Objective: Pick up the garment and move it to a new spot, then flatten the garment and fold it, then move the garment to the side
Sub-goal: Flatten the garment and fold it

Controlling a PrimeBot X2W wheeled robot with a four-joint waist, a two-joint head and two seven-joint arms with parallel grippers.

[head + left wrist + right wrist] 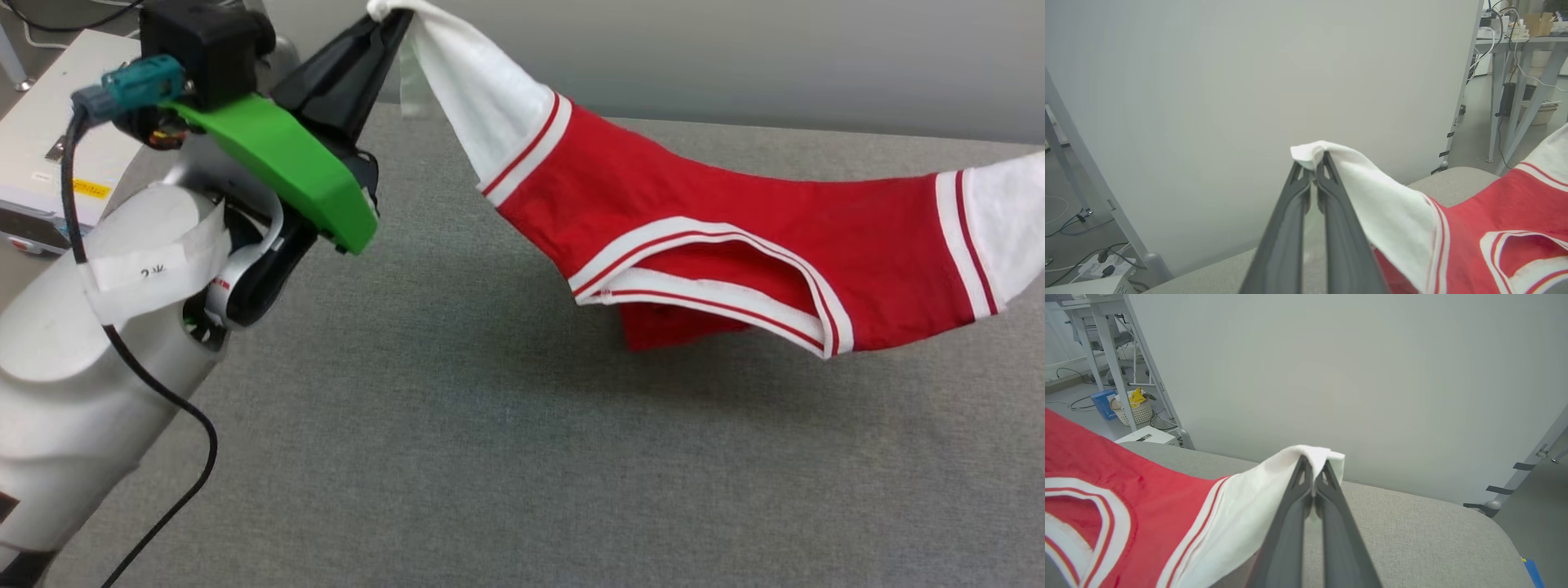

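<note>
Two ends gripped: garment [735, 237] sags between left hand [393, 26] and right hand [1313, 467].

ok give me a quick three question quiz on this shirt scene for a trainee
1. True or false: the garment lies flat on the grey table.
2. The left gripper is shut on which part of it? A) a white sleeve B) the red hem C) the neck trim
3. Fill in: the right gripper is shut on the other white ____.
Key: 1 false, it hangs stretched between both grippers; 2 A; 3 sleeve.
</note>
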